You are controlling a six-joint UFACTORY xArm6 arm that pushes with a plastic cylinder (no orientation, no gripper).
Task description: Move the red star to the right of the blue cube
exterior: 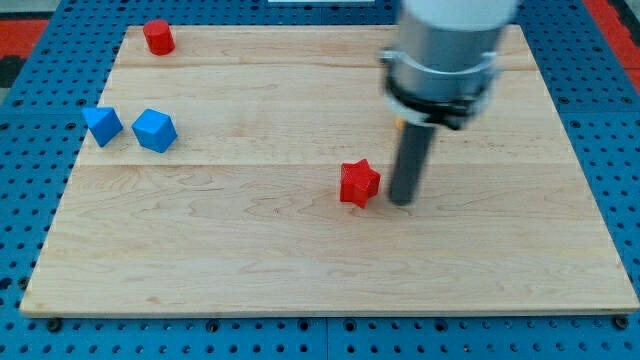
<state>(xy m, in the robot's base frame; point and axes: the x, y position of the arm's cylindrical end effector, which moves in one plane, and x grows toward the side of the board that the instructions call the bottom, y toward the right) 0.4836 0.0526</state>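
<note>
The red star lies near the middle of the wooden board. My tip rests on the board just to the star's right, a small gap apart from it. The blue cube sits at the view's left. Part of the arm's grey body hides the board at the view's top right.
A second blue block, of angular shape, lies just left of the blue cube at the board's left edge. A red cylinder-like block stands at the top left corner. A blue pegboard surrounds the wooden board.
</note>
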